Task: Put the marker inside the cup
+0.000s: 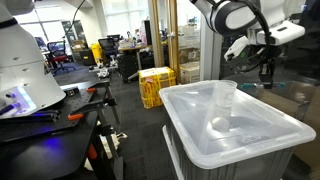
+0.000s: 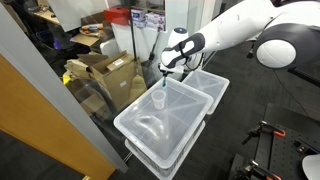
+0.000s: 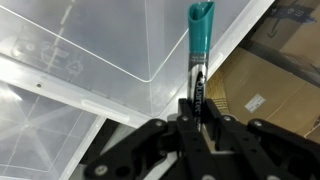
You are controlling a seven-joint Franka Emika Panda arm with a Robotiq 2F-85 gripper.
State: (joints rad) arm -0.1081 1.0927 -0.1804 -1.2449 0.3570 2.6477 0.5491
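The marker [image 3: 197, 45] has a teal-green end and a dark body. My gripper [image 3: 197, 122] is shut on the dark part, with the teal end sticking out past the fingertips. The clear cup [image 1: 226, 96] stands upright on the translucent white bin [image 1: 262, 132]. In an exterior view my gripper [image 1: 265, 68] hangs beside the cup, at about rim height. In an exterior view my gripper [image 2: 165, 72] is just above the cup [image 2: 158, 99]. The cup does not show in the wrist view; the bin's surface [image 3: 80, 60] shows there.
A second white bin [image 2: 212, 86] stands beside the first [image 2: 135, 128]. Cardboard boxes [image 2: 105, 75] lie behind a glass pane and also show in the wrist view [image 3: 270, 80]. Yellow crates [image 1: 155, 85] and a cluttered desk [image 1: 45, 118] stand further off.
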